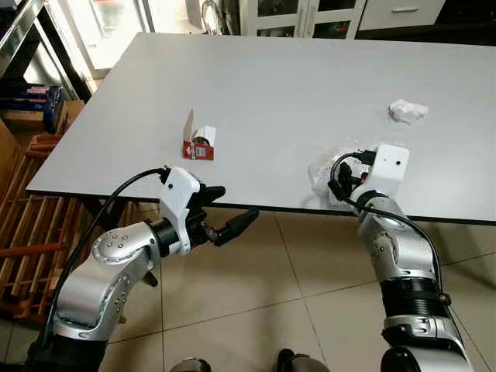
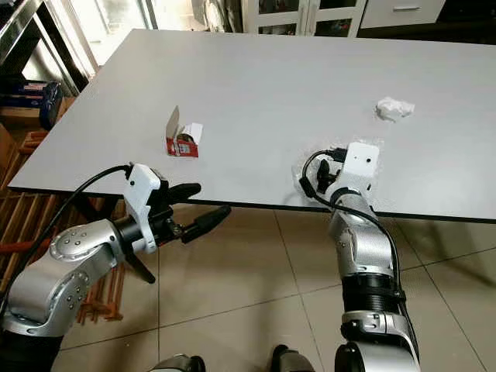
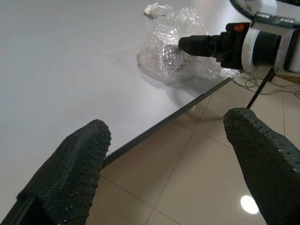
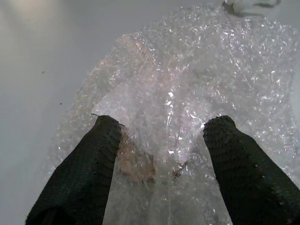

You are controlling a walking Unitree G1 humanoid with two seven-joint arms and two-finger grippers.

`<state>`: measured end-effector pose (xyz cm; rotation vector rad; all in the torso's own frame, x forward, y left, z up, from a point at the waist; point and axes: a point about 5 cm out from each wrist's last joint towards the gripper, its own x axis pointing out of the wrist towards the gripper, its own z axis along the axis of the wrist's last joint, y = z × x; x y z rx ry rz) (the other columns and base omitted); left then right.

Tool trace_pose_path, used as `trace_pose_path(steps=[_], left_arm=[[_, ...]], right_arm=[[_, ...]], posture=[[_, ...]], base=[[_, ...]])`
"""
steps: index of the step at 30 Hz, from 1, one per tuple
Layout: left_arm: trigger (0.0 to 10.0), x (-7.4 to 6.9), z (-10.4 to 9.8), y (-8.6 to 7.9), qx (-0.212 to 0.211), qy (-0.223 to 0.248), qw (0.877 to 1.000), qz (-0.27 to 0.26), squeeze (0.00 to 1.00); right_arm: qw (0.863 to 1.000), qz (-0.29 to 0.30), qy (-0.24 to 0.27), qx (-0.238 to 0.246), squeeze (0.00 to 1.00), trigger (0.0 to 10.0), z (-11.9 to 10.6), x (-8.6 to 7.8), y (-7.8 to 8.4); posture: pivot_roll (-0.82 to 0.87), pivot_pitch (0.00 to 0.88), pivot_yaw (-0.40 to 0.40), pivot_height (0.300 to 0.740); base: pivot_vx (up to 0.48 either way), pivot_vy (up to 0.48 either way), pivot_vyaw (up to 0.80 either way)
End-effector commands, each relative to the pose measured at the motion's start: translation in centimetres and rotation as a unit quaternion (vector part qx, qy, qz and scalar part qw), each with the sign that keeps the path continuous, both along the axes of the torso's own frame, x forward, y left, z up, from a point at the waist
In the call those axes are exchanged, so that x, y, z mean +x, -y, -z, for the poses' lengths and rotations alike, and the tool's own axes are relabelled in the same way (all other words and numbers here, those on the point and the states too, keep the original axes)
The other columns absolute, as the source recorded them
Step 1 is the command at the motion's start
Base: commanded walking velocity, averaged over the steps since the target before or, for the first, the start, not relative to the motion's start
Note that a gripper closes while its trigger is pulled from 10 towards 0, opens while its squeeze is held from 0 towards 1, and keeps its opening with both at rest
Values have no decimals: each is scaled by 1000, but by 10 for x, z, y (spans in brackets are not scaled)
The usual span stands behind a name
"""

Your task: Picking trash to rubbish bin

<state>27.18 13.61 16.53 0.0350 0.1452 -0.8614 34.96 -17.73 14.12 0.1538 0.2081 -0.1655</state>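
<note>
Left gripper (image 1: 229,211) hovers just off the table (image 1: 294,85) near edge over tiled floor (image 1: 256,279), fingers (image 3: 70,173) spread wide, empty. Red-and-white carton (image 1: 199,144) sits on the table just beyond it. Right gripper (image 4: 161,154) at the near edge, fingers apart straddling the bubble wrap (image 4: 187,93); right wrist view shows the wrap bunched between them, not clamped. Crumpled white paper (image 1: 407,111) lies farther right.
</note>
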Motion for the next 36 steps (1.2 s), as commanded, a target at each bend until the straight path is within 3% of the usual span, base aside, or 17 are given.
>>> trace_pose_path(steps=[1,5,14,17,21,24,36], left_arm=[[10000,-4,-2,1,-1,0,1000,11,0],[10000,-5,-1,0,0,-3,1000,11,0],[10000,-6,-2,2,5,-4,1000,17,0],[10000,-6,-1,2,5,-4,1000,18,0],[10000,-7,-1,3,7,-5,1000,22,0],[10000,-11,-2,3,14,-13,999,43,0],[10000,-14,-3,1,24,-16,998,54,0]], right_arm=[[1000,-3,8,3,1000,10000,-11,1,-3],[1000,-7,9,-4,1000,10000,-19,-1,-6],[994,-33,34,-97,1000,10000,-36,-14,-25],[993,-42,35,-108,1000,10000,-37,-19,-28],[990,-39,36,-127,1000,10000,-38,-21,-26],[982,-12,48,-184,1000,10000,-43,-15,-15],[993,20,26,-112,1000,10000,-36,-3,-3]], posture=[[71,135,22,740],[71,135,22,740],[69,139,26,740],[68,138,27,740],[69,139,30,740],[75,144,33,740],[88,149,38,740]], base=[[0,0,0],[0,0,0],[0,0,0],[0,0,0],[0,0,0],[0,0,0],[0,0,0]])
